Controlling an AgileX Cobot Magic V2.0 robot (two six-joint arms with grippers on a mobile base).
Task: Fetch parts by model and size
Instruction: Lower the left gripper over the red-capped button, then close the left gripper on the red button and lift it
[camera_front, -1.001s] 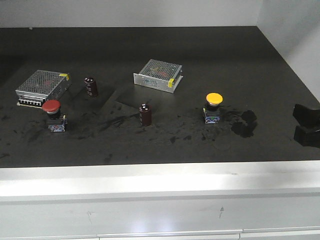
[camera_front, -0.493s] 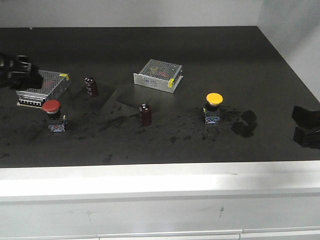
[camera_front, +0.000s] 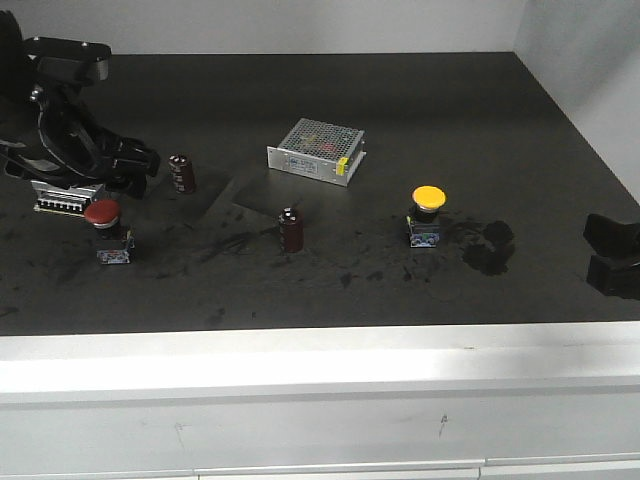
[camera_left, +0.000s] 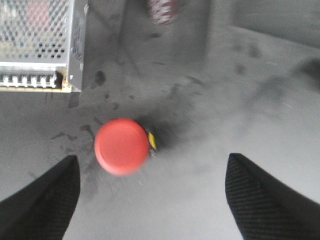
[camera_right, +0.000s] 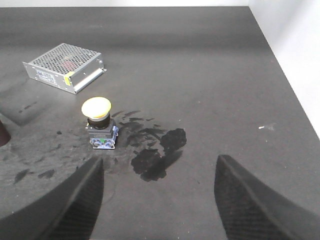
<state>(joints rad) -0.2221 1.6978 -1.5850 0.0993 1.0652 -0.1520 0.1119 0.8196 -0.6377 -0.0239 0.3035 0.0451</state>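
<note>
While left jaws hang apart above red-capped switch (camera_left: 122, 146), right jaws apart, yellow-capped switch (camera_right: 99, 122) ahead.

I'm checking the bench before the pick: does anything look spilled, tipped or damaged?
A dark blotch stains the tabletop right of the yellow-capped switch, with smaller smears nearby, like a dried spill. The switch itself stands upright.

Nothing legible anywhere: print too small on the white label strip (camera_front: 298, 162) of the silver perforated box (camera_front: 318, 140) behind the yellow-capped switch (camera_right: 98, 122), only blurred blue marks on that switch's base.
</note>
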